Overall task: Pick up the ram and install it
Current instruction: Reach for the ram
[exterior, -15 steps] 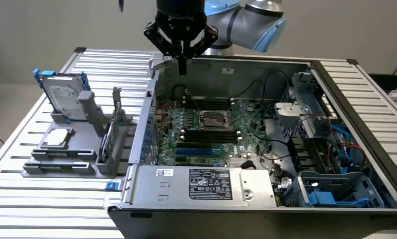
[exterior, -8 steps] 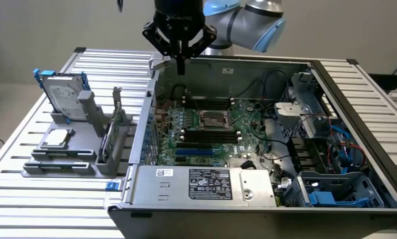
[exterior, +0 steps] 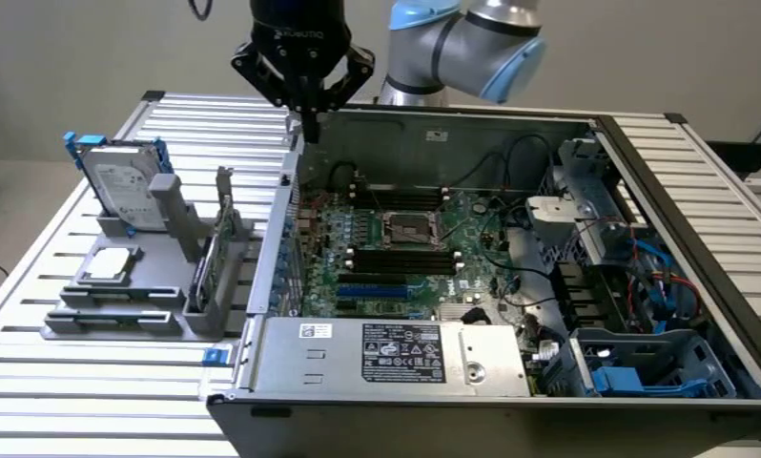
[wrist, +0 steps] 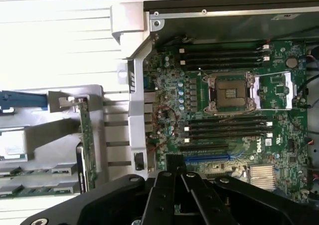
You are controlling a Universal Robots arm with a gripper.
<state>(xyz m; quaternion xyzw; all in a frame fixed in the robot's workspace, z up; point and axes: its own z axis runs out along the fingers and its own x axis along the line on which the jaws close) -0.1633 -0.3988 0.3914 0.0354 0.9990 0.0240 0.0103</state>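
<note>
1. Aluminium slats make up the table (exterior: 50, 382). An open case (exterior: 483, 425) is set on it, with a grey holder (exterior: 164, 205) just beside the case at the exterior view's left.
2. The motherboard (exterior: 406, 239) is laid bare inside the case. Its long black slots (wrist: 227, 127) are judged empty, so nothing is counted as installed.
3. The hand (exterior: 311, 124) is held above the case's wall on the holder's side, between holder and motherboard and apart from both. Its fingers are seen pressed together, with nothing pinched between them.
4. The ram (wrist: 35, 190) is taken to be the thin green stick laid flat in the holder's low tray, though this cannot be told for certain. It is judged not yet picked up, so both the pick-up and the fitting are left to be done.
</note>
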